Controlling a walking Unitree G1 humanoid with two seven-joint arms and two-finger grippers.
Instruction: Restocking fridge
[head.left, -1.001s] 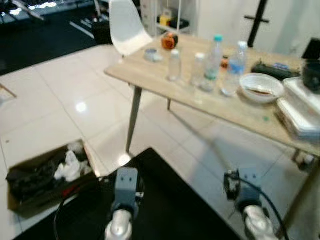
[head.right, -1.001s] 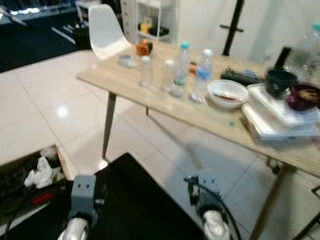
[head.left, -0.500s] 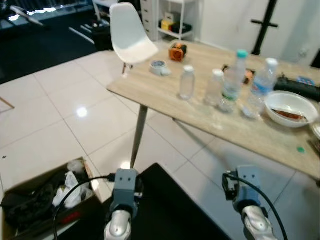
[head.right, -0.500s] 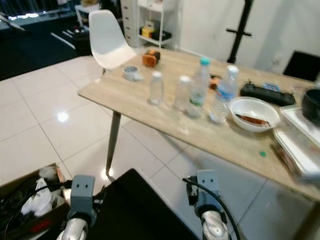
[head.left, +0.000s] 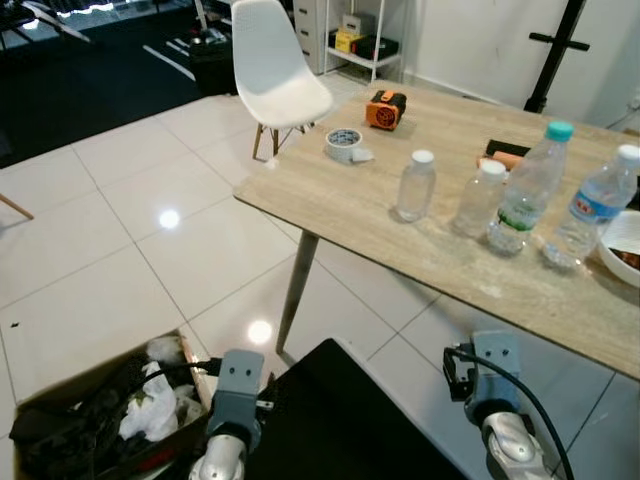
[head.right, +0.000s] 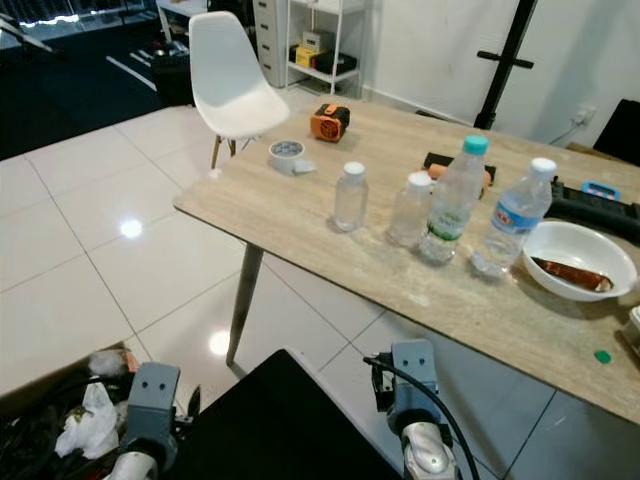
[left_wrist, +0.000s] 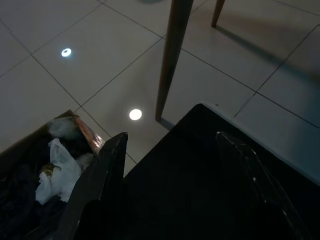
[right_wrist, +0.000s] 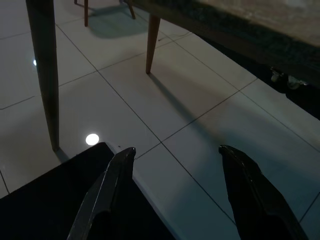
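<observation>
Several clear plastic water bottles stand in a row on a light wooden table (head.left: 340, 205): a small one (head.left: 414, 186), a second small one (head.left: 479, 199), a tall one with a teal cap (head.left: 527, 188) and one with a blue label (head.left: 590, 208). Both arms hang low in front of me, well short of the table. My left gripper (left_wrist: 171, 136) is open over the tiled floor and a black panel, with nothing between its fingers. My right gripper (right_wrist: 177, 149) is open too, empty, near a table leg (right_wrist: 44, 70).
A tape roll (head.left: 344, 144) and an orange object (head.left: 384, 109) lie at the table's far left end. A white bowl (head.right: 580, 258) sits to the right. A white chair (head.left: 275, 70) stands behind the table. A cardboard box of rubbish (head.left: 100, 420) is on the floor at my left.
The whole view has shifted: the table now sits nearer and further right in the picture, and is sharper. Both arms still hang low with nothing held.
</observation>
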